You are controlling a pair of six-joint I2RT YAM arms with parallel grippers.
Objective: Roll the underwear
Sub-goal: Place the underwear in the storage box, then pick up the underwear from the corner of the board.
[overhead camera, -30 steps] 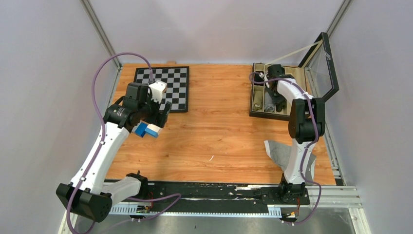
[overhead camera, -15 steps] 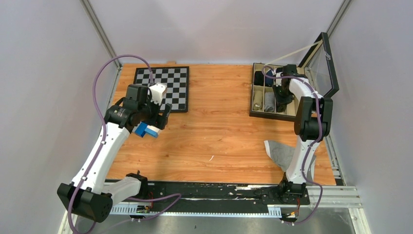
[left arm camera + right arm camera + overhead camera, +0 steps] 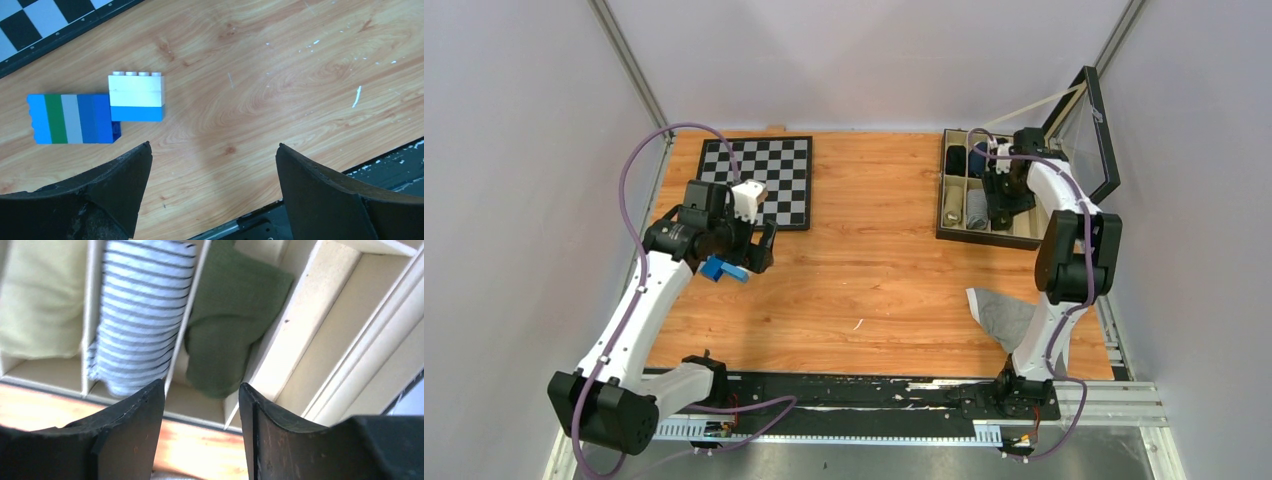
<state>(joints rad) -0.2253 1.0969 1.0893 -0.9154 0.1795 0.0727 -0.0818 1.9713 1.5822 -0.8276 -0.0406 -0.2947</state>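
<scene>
While the right gripper [image 3: 202, 390] hangs parted and empty over the green roll [image 3: 225, 325] in the divided box [image 3: 969, 238], the grey underwear [image 3: 1002, 312] lies unrolled beside that arm's base, well back toward the near edge (the left gripper [image 3: 212, 152], also parted, is farther).

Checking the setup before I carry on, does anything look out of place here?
Yes. A grey garment lies unrolled by the right arm's base, outside the divided box. Toy bricks sit loose beside the chessboard.
</scene>
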